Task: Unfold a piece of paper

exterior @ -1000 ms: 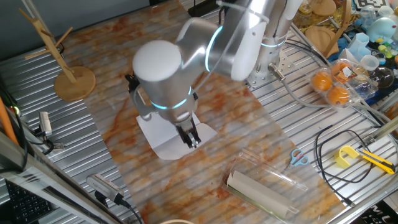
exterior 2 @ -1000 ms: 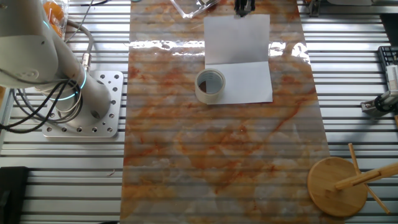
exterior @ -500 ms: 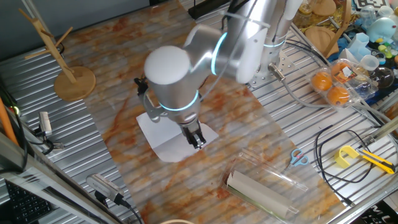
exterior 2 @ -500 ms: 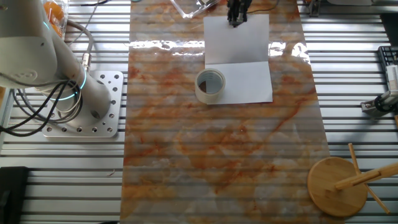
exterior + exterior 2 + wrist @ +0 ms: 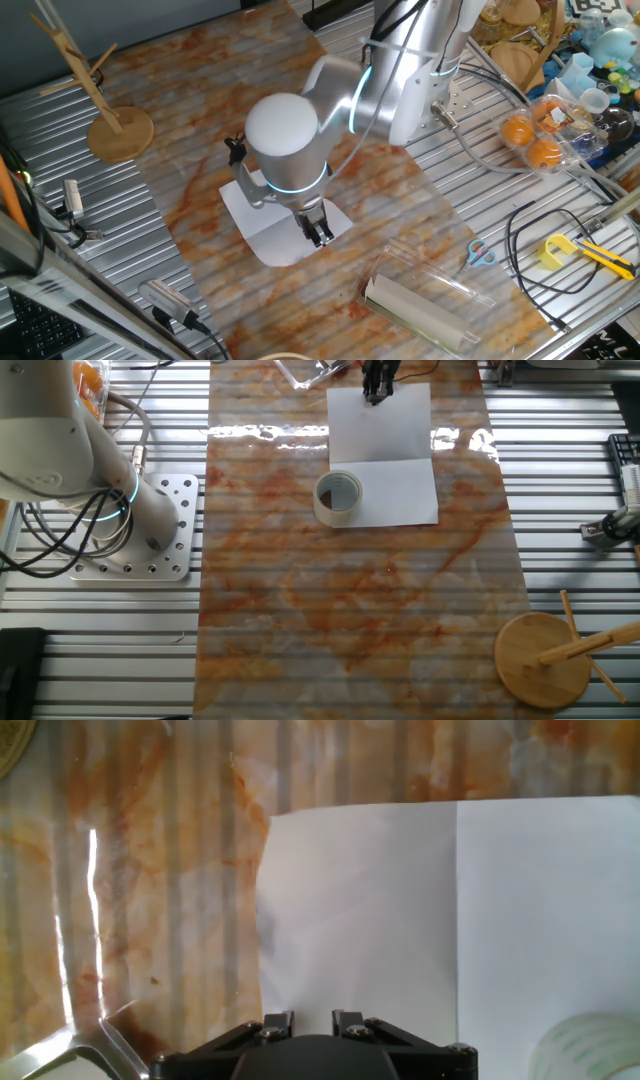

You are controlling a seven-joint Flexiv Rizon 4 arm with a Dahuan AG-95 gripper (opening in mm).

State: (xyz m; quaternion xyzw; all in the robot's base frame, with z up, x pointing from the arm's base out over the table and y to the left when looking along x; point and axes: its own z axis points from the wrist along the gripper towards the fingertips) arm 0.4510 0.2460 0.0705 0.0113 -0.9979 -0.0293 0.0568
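Observation:
The piece of paper (image 5: 380, 455) is a white sheet lying open on the marbled mat, with a crease across its middle. It also shows in the first fixed view (image 5: 268, 228) and fills the hand view (image 5: 400, 910), where the crease runs vertically. A tape roll (image 5: 338, 497) rests on the sheet's near left edge and shows at the hand view's bottom right (image 5: 590, 1045). My gripper (image 5: 376, 382) hovers over the sheet's far edge, just above the paper (image 5: 318, 232). Its fingers (image 5: 278, 1020) stand a small gap apart with nothing between them.
A beige roll in a clear sleeve (image 5: 415, 305) lies near the mat's front. A wooden stand (image 5: 115, 130) is at the left, also (image 5: 545, 655). Scissors (image 5: 480, 253), cables and oranges (image 5: 530, 140) lie at the right. The robot base (image 5: 130, 525) stands beside the mat.
The arm has shifted a little, lowering the gripper over the sheet's far edge. The paper's far half has moved down a little; the tape roll has not moved.

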